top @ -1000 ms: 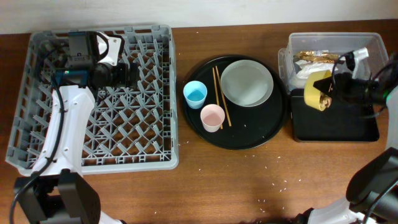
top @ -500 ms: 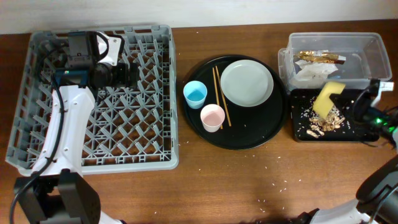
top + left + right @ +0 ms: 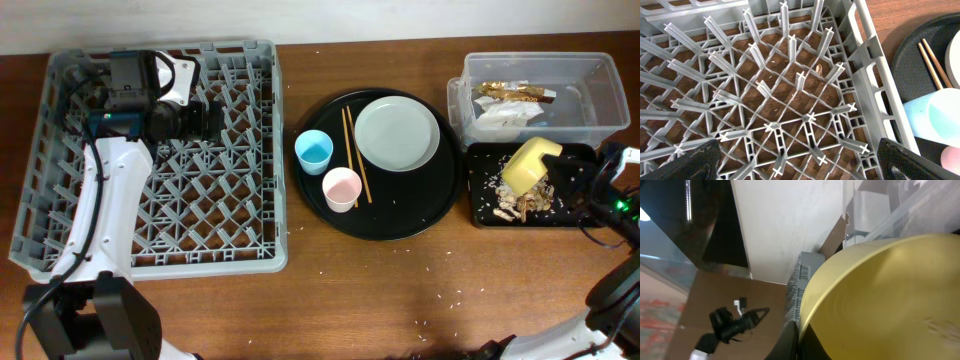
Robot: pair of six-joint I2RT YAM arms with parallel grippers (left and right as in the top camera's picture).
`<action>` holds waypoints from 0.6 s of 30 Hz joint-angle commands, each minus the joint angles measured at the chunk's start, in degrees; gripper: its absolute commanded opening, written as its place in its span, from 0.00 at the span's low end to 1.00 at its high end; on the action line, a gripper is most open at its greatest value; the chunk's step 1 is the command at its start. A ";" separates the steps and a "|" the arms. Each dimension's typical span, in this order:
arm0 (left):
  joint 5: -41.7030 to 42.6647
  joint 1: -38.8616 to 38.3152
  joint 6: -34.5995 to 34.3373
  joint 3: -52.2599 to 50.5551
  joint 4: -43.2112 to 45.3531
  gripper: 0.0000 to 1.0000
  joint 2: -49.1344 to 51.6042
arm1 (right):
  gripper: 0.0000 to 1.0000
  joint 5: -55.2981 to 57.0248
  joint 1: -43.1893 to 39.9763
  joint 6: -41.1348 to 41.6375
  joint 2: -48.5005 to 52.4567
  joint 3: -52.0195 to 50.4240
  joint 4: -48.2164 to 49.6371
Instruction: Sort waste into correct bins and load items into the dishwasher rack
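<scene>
On brown wooden desk (image 3: 400, 290) by white wall (image 3: 350, 15), right tool (image 3: 566, 170) pinches tilted yellow bowl (image 3: 530, 163) over scrap-littered shallow black rectangular tray (image 3: 478, 212); left tool (image 3: 800, 167) spread above grey pegged rack (image 3: 790, 100).

The large grey plastic rack (image 3: 200, 200) lies left. The round black tray (image 3: 400, 218) at centre carries the pale round plate (image 3: 397, 135) and wooden chopsticks (image 3: 355, 155). Right, the clear plastic tub (image 3: 612, 92) stands behind the shallow black tray (image 3: 565, 215).

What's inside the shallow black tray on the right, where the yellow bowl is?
Tan food scraps and crumbs lie piled in the black tray, beside and partly under the tilted yellow bowl. The bowl covers part of the tray floor; anything directly beneath it is hidden.
</scene>
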 commanded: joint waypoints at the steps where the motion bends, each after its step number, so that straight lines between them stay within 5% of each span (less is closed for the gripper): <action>1: 0.79 0.28 -0.28 0.79 -0.07 0.99 -1.29 | 0.04 -2.12 -0.17 3.91 -0.28 -0.04 2.51; 11: 0.79 0.28 -0.28 0.79 -0.07 0.99 -1.29 | 0.04 -2.19 2.03 10.78 -2.58 0.15 4.04; 16: 0.76 0.28 -0.28 0.79 -0.07 0.99 -1.29 | 0.04 -0.39 16.79 11.21 -13.44 0.17 4.13; 18: 0.79 0.28 -0.28 0.79 -0.07 0.99 -1.29 | 0.04 15.10 28.76 16.26 -19.02 0.87 4.11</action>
